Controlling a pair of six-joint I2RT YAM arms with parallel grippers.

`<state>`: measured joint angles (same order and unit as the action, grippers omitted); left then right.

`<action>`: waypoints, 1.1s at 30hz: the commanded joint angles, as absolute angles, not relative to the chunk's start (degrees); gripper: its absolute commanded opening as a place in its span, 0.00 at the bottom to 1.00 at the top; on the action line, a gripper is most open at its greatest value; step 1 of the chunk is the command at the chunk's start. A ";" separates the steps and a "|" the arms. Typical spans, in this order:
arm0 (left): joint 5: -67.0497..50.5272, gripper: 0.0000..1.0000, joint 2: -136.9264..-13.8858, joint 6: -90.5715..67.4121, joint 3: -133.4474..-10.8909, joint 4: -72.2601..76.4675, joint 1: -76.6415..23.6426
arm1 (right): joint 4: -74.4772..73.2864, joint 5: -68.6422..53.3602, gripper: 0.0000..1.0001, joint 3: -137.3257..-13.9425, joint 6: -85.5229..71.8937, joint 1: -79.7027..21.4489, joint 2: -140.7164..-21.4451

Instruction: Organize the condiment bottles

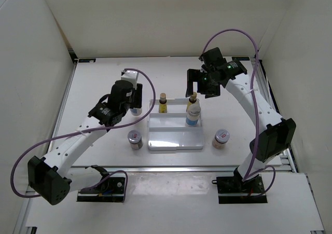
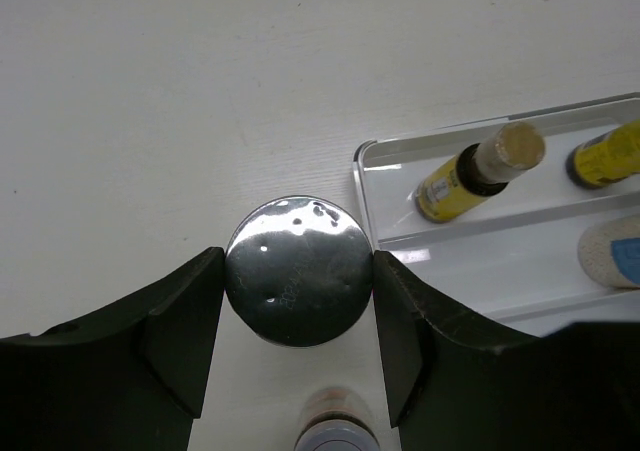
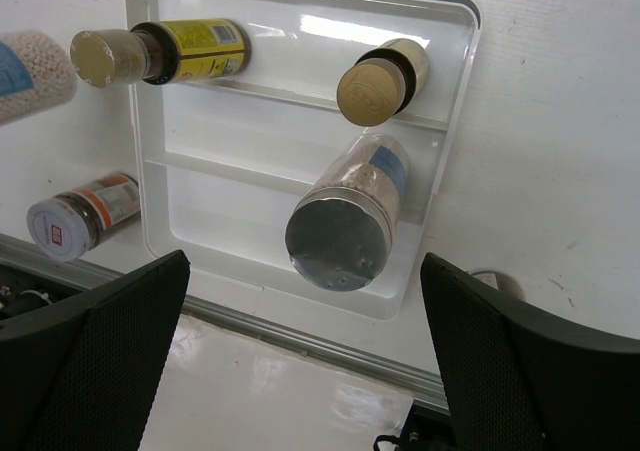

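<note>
Our left gripper [image 2: 298, 321] is pinched on the silver-capped bottle [image 2: 298, 269]. Both dark pads [image 2: 190, 331] press against its sides, and the round cap fills the gap between them. The bottle is held tilted above the table with its long axis running out between the fingers, so from the wrist we see the cap end-on. It is outside the white stepped tray [image 2: 366, 166], whose corner lies just beside our right-hand finger. A short jar [image 2: 335, 431] stands just behind the grip, on the arm's side.

The coming move turns on the tray lying to the right of this tool. On its far step stand a yellow bottle [image 2: 470, 171] and a second yellow bottle [image 2: 605, 156]. The other silver-capped bottle [image 3: 340, 233] stands on the middle step. The end of that step nearer our left gripper looks free, so we judge the held bottle should be kept clear of the rim, carried right and set down upright there.

The left arm reaches forward from its base with the wrist turned down over the bottle. It is the arm on the job. The right gripper [image 3: 305, 261] hangs above the tray's far side with its jaws spread wide and holding nothing, well apart from the gripped bottle.
</note>
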<state>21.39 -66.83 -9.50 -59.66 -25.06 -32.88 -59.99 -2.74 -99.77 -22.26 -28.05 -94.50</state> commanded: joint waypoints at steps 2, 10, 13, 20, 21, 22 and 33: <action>17.15 0.11 -65.74 -8.87 -63.81 -22.06 -33.84 | -60.38 -1.58 1.00 -100.81 -22.32 -28.30 -93.69; 5.27 0.11 -65.74 -11.07 -63.81 -22.59 -33.84 | -60.38 -1.58 1.00 -99.76 -22.32 -28.30 -93.16; 3.61 0.11 -66.27 -11.60 -63.20 -21.89 -33.84 | -60.38 -1.58 1.00 -99.76 -21.80 -28.30 -93.16; -5.62 0.11 -67.59 -12.65 -62.14 -16.45 -34.37 | -60.38 -1.05 1.00 -99.15 -21.27 -28.30 -92.64; -6.23 0.11 -68.11 -12.66 -61.36 -16.44 -34.37 | -60.38 -1.05 1.00 -99.14 -21.27 -28.30 -92.64; -6.85 0.11 -68.12 -12.66 -60.39 -15.48 -34.37 | -60.38 -1.05 1.00 -98.53 -21.27 -28.30 -92.64; -4.14 0.11 -68.64 -11.34 -52.56 -10.46 -34.37 | -60.38 -1.05 1.00 -97.38 -20.74 -27.25 -90.44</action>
<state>-4.29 -69.63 -12.21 -53.65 -14.55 -34.22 -60.31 -1.61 -97.60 -21.63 -27.64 -93.54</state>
